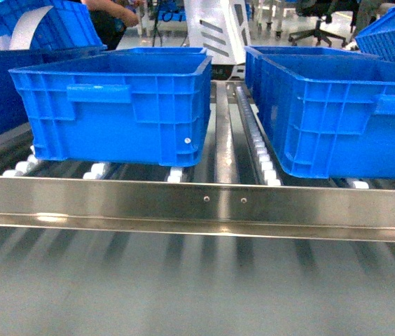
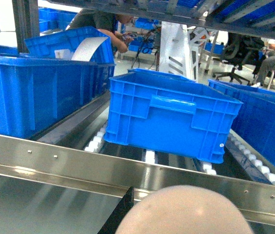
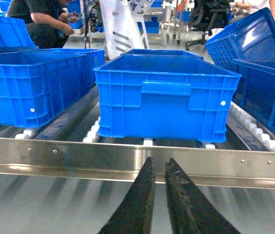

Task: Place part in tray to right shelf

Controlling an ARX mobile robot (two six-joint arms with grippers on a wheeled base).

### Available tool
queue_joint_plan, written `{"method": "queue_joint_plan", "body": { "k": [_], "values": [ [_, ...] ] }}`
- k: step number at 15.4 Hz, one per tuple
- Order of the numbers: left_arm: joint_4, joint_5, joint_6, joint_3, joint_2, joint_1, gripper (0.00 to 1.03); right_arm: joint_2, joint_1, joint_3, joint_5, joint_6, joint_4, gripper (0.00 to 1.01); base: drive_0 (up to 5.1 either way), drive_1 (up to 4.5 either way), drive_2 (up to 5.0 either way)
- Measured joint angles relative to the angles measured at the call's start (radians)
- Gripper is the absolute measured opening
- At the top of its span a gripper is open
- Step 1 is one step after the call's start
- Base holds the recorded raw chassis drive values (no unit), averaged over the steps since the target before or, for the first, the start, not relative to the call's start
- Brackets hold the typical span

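The right shelf (image 1: 204, 199) is a stainless-steel rack with a shiny front rail and white rollers (image 1: 260, 150); it crosses all three views. In the left wrist view, the pale pinkish-beige part (image 2: 186, 212) fills the bottom as a rounded blur. My left gripper (image 2: 176, 200) is shut on it, with only one black finger (image 2: 120, 214) showing at its left side. Just short of the rail (image 3: 79, 156), my right gripper (image 3: 159, 160) is shut with nothing between its black fingers. Neither gripper shows in the head view.
Blue plastic bins stand on the rollers: one at left (image 1: 113, 105), one at right (image 1: 337, 112), more behind and beside them. A steel divider (image 1: 223, 133) runs between them. A sloping steel panel (image 1: 183, 287) lies below the rail. A person (image 3: 35, 19) stands behind.
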Motion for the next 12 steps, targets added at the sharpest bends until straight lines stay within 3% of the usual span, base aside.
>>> {"method": "queue_joint_plan", "body": {
  "k": [3,9,12],
  "values": [
    [0.000,0.000,0.000,0.000,0.000,0.000,0.12,0.000,0.000,0.000,0.000,0.000,0.000,0.42,0.0,0.00,0.0],
    [0.000,0.000,0.000,0.000,0.000,0.000,0.12,0.000,0.000,0.000,0.000,0.000,0.000,0.97,0.0,0.00,0.0],
    [0.000,0.000,0.000,0.000,0.000,0.000,0.12,0.000,0.000,0.000,0.000,0.000,0.000,0.98,0.0,0.00,0.0]
  ]
}}
